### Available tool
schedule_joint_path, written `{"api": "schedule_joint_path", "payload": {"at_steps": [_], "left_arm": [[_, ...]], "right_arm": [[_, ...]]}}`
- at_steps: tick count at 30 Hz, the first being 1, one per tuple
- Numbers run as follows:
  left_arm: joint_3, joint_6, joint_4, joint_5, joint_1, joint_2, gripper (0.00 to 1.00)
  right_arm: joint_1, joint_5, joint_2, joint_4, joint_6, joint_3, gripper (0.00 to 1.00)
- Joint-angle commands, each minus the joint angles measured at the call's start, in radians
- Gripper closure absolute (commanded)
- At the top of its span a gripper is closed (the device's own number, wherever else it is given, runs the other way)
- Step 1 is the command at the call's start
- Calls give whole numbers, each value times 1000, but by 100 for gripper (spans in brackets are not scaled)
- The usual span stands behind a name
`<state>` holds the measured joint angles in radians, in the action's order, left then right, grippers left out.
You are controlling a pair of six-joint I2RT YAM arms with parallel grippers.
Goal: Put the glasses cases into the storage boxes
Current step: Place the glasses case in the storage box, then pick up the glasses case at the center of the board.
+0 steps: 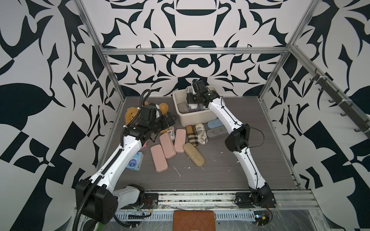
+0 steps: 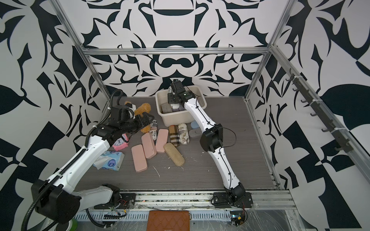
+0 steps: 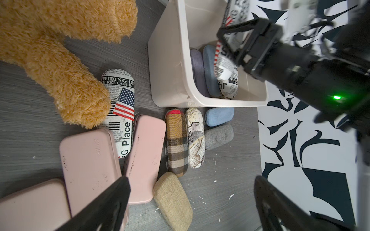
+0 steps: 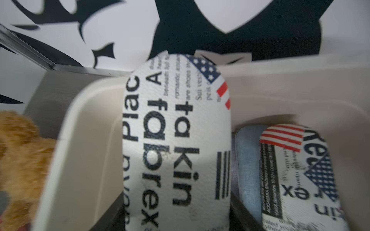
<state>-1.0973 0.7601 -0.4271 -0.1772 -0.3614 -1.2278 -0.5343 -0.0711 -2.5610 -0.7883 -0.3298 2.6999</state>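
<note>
The cream storage box (image 1: 197,120) (image 2: 176,120) stands at the back of the table. My right gripper (image 1: 190,100) (image 4: 178,210) is inside it, shut on an upright newspaper-print case (image 4: 176,140) (image 3: 236,12). Lilac (image 3: 197,72), blue (image 3: 210,70) and newspaper-print (image 3: 228,86) cases lie in the box. On the table lie three pink cases (image 1: 158,158), plus tan (image 1: 193,154), plaid (image 1: 191,136), map-print (image 1: 201,134), light blue (image 1: 214,124), grey (image 1: 216,133) and newspaper-print (image 1: 171,136) cases. My left gripper (image 1: 172,118) (image 3: 191,181) hangs open and empty above the pink and tan cases.
A brown teddy bear (image 1: 132,116) lies at the back left, one leg on the table's newspaper-print case. A blue-white tissue packet (image 1: 135,162) and a pink alarm clock (image 2: 120,143) sit under my left arm. A brown quilted wallet (image 1: 194,221) lies off the front edge.
</note>
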Motion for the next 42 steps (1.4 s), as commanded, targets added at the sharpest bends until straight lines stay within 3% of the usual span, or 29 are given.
{"api": "schedule_joint_path", "payload": {"at_steps": [1,3,6,11,13,20,25,28,31,33,36,42], "left_arm": [[-6,8,4,-27,-1,-7,1],[-7,3,4,-34,-1,-7,1],[-9,0,3,-35,-1,-7,1],[-8,-2,3,-33,-1,-9,1],[-9,-3,5,-40,-1,-10,1],[-16,-12,13,-95,-1,-15,1],[-12,-13,22,-107,-1,-10,1],[23,22,66,-132,-11,-13,1],[70,68,172,-248,-38,-57,1],[28,57,159,-336,-60,-133,1],[-46,18,76,-416,-85,-204,1],[-29,27,87,-387,-87,-171,1]], "right_arm": [[19,26,69,7,2,-49,38],[21,30,95,70,9,-162,37],[20,43,79,59,16,-167,35],[20,50,77,31,20,-160,14],[19,39,96,26,23,-157,11],[-7,-57,250,1,90,-159,10],[-28,-112,399,2,132,-247,11],[-63,-159,564,64,153,-458,13],[-129,-224,783,188,175,-773,14],[-153,-237,937,264,154,-1007,14],[-156,-181,1126,334,93,-1309,14],[-183,10,1332,363,17,-1695,12]]}}
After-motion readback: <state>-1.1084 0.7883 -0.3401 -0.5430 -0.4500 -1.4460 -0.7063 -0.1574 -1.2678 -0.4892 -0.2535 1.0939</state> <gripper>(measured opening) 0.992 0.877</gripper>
